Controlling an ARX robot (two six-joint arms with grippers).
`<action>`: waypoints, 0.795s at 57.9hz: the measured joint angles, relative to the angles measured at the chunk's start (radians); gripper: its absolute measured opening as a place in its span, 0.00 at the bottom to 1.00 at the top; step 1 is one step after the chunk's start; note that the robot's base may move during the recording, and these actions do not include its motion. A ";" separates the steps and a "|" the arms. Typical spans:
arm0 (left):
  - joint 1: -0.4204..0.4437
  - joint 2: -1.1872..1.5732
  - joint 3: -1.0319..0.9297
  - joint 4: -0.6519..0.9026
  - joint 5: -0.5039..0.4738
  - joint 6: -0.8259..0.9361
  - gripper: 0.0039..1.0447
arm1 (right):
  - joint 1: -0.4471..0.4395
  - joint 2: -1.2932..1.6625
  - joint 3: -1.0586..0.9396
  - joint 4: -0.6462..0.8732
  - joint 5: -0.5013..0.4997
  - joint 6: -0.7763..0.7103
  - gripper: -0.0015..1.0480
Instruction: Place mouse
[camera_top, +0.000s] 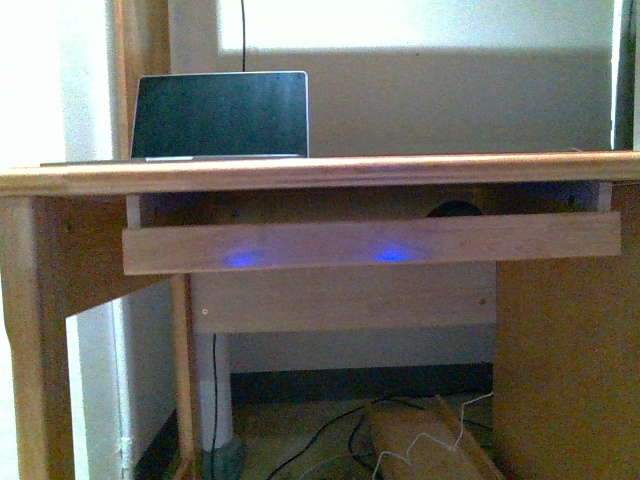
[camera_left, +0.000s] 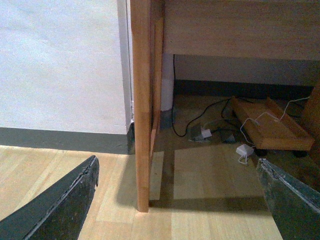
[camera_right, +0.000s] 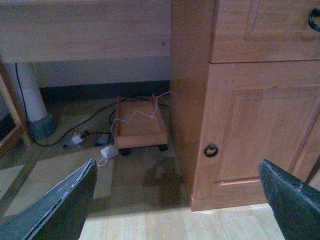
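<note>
The mouse (camera_top: 455, 208) shows only as a small dark dome peeking over the front board of the pull-out tray (camera_top: 370, 243) under the desk top, right of centre. Neither arm appears in the front view. My left gripper (camera_left: 177, 161) hangs open low over the wooden floor, with nothing between its dark fingers (camera_left: 65, 200), next to the desk's left leg (camera_left: 141, 100). My right gripper (camera_right: 177, 163) is also open and empty. It points at the floor in front of the desk's cabinet door (camera_right: 260, 130).
An open laptop (camera_top: 220, 115) stands on the desk top (camera_top: 320, 172) at the left. Under the desk lie cables, a white adapter (camera_left: 245, 150) and a low wheeled wooden cart (camera_right: 140, 125). The cabinet door carries a ring handle (camera_right: 210, 150).
</note>
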 joint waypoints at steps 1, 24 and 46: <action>0.000 0.000 0.000 0.000 0.001 0.000 0.93 | 0.000 0.000 0.000 0.000 0.000 0.000 0.93; 0.000 0.000 0.000 0.000 0.000 0.000 0.93 | 0.000 0.000 0.000 0.000 0.000 0.000 0.93; 0.000 0.000 0.000 0.000 0.000 0.000 0.93 | 0.000 0.000 0.000 0.000 0.000 0.000 0.93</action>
